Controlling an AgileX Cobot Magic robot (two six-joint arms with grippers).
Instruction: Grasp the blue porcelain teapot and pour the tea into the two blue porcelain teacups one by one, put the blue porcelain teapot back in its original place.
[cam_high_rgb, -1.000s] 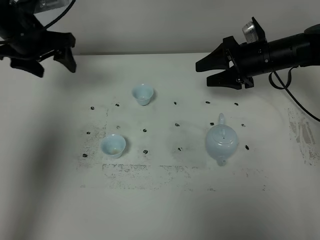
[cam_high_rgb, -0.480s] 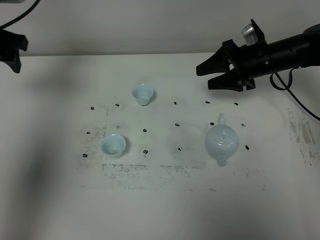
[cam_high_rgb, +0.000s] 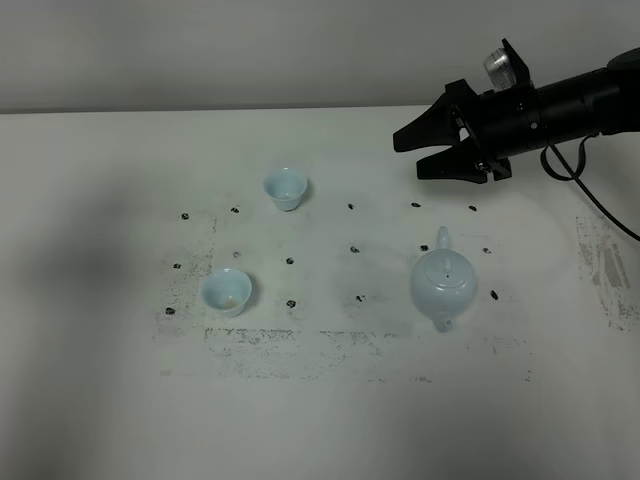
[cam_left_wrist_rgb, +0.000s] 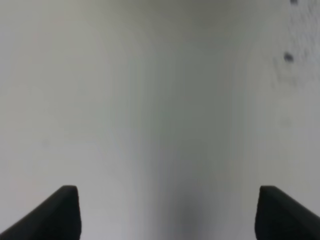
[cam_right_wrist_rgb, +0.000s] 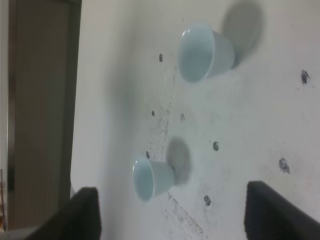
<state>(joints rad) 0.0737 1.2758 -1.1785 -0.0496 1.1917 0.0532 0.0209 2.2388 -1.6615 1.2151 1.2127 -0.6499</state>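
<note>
A: Layout, largest first?
B: White worktop (cam_high_rgb: 100, 400), scuffed grey in the middle. The black right arm (cam_high_rgb: 580, 100) reaches in from the right side, above the back part of the worktop.

A: Right gripper?
B: The right gripper (cam_high_rgb: 407, 156) is released, with its jaws spread and holding nothing. It hangs in the air, well apart from the teapot.

A: Left gripper?
B: It shows only in its own wrist view. The left gripper (cam_left_wrist_rgb: 167, 200) has its two tips far apart, released, over bare worktop.

A: Teapot position?
B: The teapot (cam_high_rgb: 443, 283) stands upright on the right of the scuffed patch, lid on, spout toward the front edge.

A: Cups?
B: Both are upright on the left. The far cup (cam_high_rgb: 285, 187) stands toward the back, and the near cup (cam_high_rgb: 227, 291) is toward the front and further left. They are well apart from each other and from the teapot.

A: Anything smaller?
B: Dark marks (cam_high_rgb: 353, 249) dot the worktop in rows between the pieces.
</note>
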